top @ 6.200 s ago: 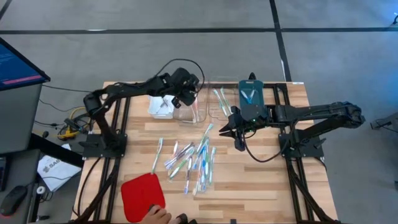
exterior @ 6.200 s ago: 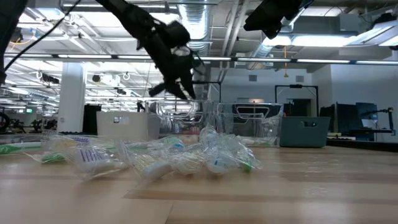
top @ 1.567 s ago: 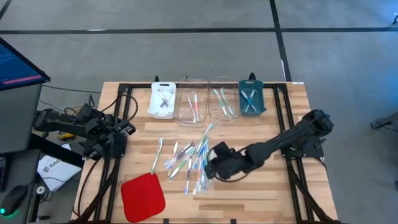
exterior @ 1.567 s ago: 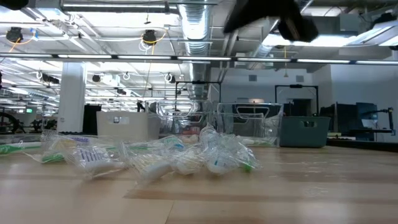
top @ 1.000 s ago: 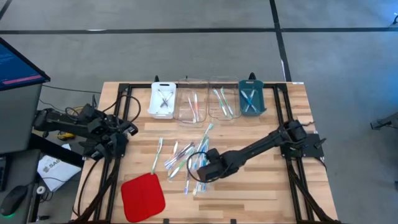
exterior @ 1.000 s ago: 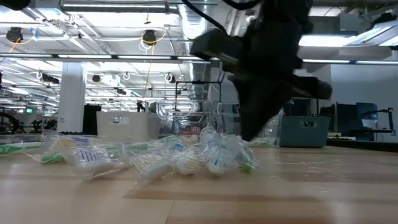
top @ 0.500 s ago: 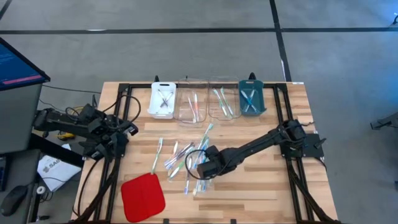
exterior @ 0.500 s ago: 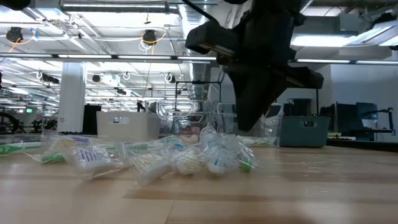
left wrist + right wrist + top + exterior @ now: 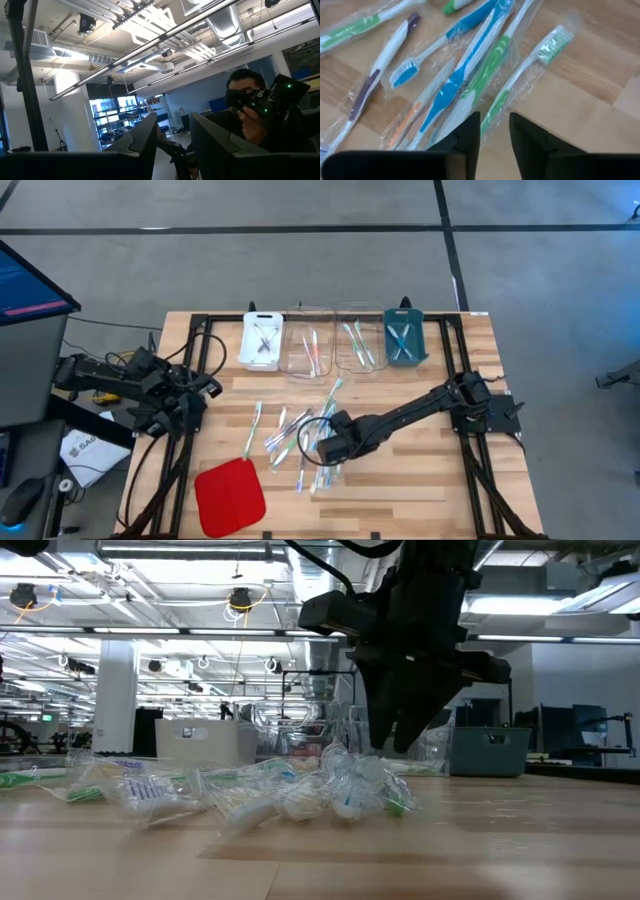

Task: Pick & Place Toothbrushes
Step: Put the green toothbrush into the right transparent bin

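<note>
Table (image 9: 420,480) carries 4 trays (image 9: 333,338) along the far edge, each holding a few brushes. Right gripper (image 9: 322,448) hangs low over the loose pile of wrapped toothbrushes (image 9: 300,435) mid-table, fingers slightly apart, nothing between them. Left gripper (image 9: 208,385) is parked off the table's left edge, fingers slightly apart, empty. Red pad (image 9: 229,496) lies near the front.

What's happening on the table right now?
The right gripper hangs over the loose toothbrushes mid-table, fingers apart, holding nothing. Four trays at the far edge already hold a few brushes each. The left gripper is parked off the table's left side.
</note>
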{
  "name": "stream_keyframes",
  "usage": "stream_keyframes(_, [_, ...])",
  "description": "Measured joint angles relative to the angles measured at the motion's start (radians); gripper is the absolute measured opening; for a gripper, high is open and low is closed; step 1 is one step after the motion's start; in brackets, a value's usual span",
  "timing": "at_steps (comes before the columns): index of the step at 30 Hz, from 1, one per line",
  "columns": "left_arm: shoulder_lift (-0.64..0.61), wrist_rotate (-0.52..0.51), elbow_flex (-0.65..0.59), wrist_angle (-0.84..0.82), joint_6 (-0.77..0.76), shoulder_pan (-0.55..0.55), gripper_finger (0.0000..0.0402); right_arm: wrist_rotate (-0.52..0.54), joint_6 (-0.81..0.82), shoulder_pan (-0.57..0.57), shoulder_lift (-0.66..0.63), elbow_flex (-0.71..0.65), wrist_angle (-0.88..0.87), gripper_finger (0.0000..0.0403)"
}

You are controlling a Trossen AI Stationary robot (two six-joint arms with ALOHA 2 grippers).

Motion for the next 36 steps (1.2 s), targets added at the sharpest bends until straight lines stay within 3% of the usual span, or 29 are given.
stream_keyframes(13, [0.002, 0.000, 0.000, -0.001, 0.005, 0.001, 0.0108, -0.037, -0.004, -0.013, 0.086, 0.002, 0.041, 0.0118])
stream_keyframes(24, [0.008, 0.000, 0.001, 0.004, 0.008, 0.001, 0.0108, -0.048, 0.000, 0.001, 0.079, 0.004, 0.000, 0.0118])
stream_keyframes(36, [0.008, 0.000, 0.001, 0.004, 0.007, 0.001, 0.0108, -0.039, -0.012, 0.007, 0.077, 0.105, -0.112, 0.0150])
